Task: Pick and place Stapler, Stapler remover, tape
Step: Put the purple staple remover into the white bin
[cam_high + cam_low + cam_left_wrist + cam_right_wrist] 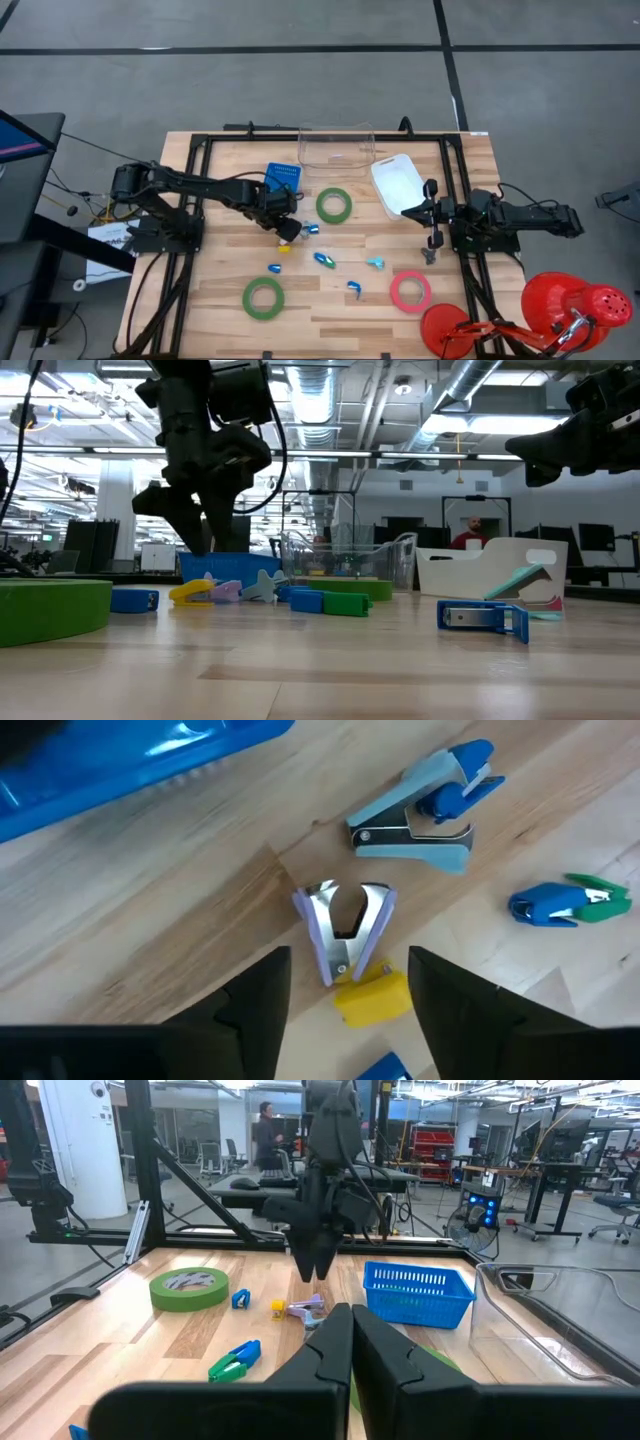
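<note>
My left gripper hangs open, pointing steeply down over a lavender staple remover that lies flat on the wood beside a small yellow piece. The fingers stand above these, one on either side, touching nothing. A grey-blue staple remover and a blue-green stapler lie just beyond. Two green tape rolls and a pinkish-red roll lie flat on the table. More small blue staplers are scattered mid-table. My right gripper waits shut at the table's right side.
A blue basket stands just behind the left gripper. A clear bin and a white container sit at the far middle. Red objects crowd the near right corner. A black frame borders the table.
</note>
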You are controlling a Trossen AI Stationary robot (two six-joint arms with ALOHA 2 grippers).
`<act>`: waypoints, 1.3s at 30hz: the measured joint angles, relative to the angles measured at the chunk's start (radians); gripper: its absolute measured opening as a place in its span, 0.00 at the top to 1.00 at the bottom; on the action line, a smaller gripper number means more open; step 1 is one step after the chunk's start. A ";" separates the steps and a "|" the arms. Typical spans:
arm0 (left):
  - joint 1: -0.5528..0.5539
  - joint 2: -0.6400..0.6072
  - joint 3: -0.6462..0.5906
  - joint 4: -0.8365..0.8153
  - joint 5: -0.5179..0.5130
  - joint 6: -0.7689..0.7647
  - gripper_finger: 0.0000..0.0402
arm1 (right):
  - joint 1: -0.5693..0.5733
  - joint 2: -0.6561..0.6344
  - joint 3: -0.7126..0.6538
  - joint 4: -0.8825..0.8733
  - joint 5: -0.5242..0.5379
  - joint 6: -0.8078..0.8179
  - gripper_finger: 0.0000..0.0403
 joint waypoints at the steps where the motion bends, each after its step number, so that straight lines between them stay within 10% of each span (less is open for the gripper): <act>1: 0.000 0.000 -0.004 0.005 0.000 0.000 0.52 | 0.000 0.000 0.000 0.000 0.000 0.000 1.00; 39: 0.006 0.000 -0.162 0.200 -0.045 -0.061 0.62 | 0.000 0.000 0.000 0.000 0.000 0.000 1.00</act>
